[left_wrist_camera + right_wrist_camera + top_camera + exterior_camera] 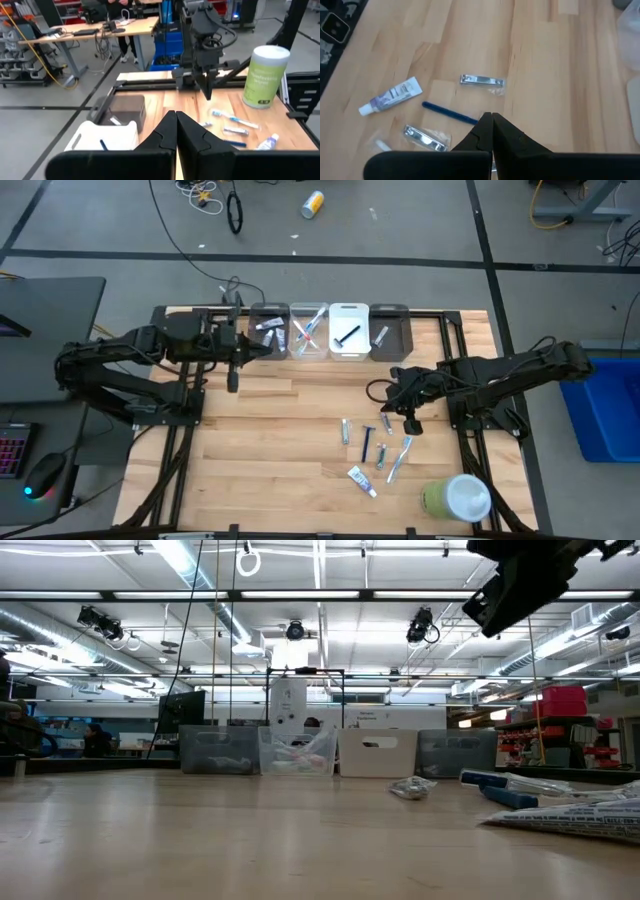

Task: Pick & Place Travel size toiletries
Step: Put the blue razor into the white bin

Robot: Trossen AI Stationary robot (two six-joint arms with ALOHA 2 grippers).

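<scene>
Several travel size toiletries lie flat on the wooden table's near right part: a small white toothpaste tube (392,96) (361,478), a slim blue stick-like item (450,112) (366,442), three wrapped metal pieces (481,80) (424,138) and a toothbrush (400,455) (232,117). My right gripper (491,116) (411,423) hangs shut above them, slanting down, with nothing between its fingers. My left gripper (176,114) (232,383) is shut and bare, high over the table's left part near the bins.
Four bins stand in a row at the far edge: dark (268,330), clear (308,330), white (347,330), dark (388,330), with small items inside. A large green-and-white round container (456,498) (264,76) stands at the near right corner. Bare wood lies at the left and middle.
</scene>
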